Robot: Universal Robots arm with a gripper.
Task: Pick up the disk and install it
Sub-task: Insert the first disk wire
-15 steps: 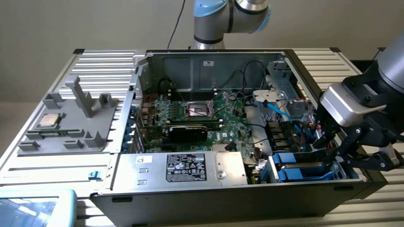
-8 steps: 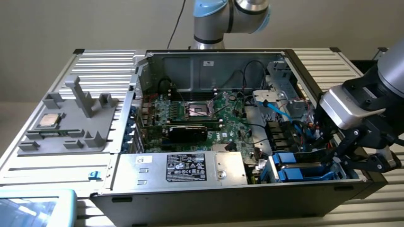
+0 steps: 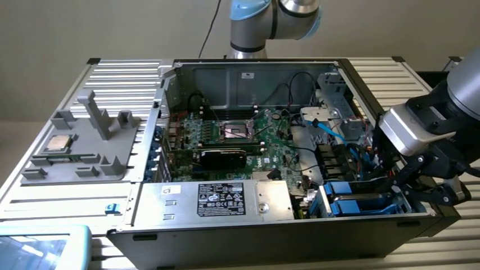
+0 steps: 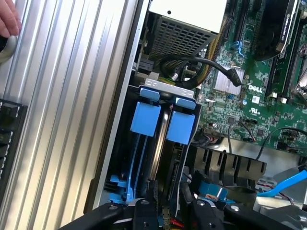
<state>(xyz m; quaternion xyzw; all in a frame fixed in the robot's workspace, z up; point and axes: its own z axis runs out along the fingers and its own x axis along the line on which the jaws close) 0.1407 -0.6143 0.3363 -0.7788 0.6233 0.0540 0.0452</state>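
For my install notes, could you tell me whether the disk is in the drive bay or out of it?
In. The disk, in its blue carrier, sits inside the bay of the open case, by the hand.

High overview, plus a close wrist look into the same open computer.
The exterior view looks steeply down on the whole computer case (image 3: 225,73) lying open on the table (image 3: 45,198). The wrist view peers close into its drive bay (image 4: 117,163). Both show that bay, the power supply (image 4: 188,21) and the motherboard (image 4: 268,91).

tool (image 4: 173,213): matt black | carriers (image 4: 145,117): smooth blue plastic | table (image 4: 62,120): ribbed metal
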